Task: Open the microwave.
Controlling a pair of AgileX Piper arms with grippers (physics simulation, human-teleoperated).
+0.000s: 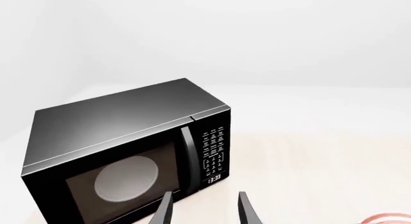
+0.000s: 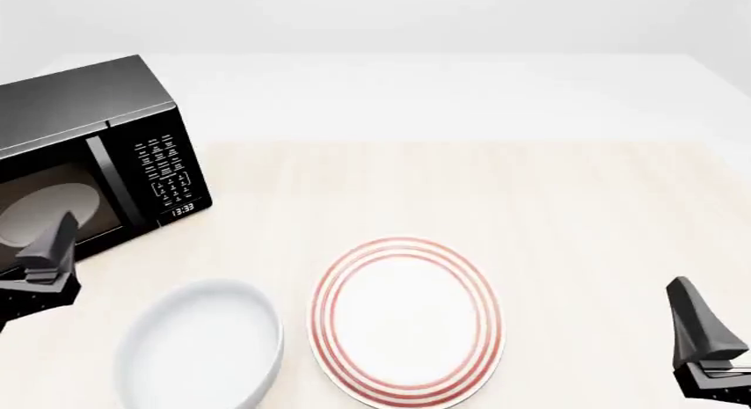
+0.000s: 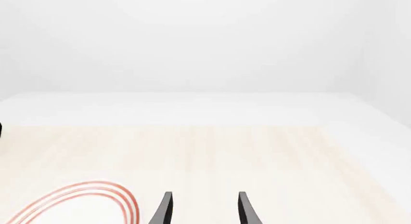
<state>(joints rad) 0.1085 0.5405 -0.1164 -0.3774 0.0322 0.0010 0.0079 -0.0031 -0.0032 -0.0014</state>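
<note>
The black microwave (image 2: 83,110) stands at the far left of the table with its door shut. Its dark glass door (image 1: 122,178) shows the white round turntable (image 1: 126,178) behind it. The vertical handle (image 1: 188,159), the white-labelled keypad (image 1: 214,149) and the clock (image 1: 214,177) are on its right side. My left gripper (image 1: 204,209) is open and empty, a short way in front of the door near the handle; in the front view it (image 2: 49,242) is at the left edge. My right gripper (image 3: 204,208) is open and empty, far off at the front right (image 2: 704,330).
A white plate with red rings (image 2: 405,317) lies at the front middle of the table. A white bowl (image 2: 200,347) sits to its left, close to my left gripper. The light wooden tabletop (image 2: 493,189) stretches to the right of the microwave.
</note>
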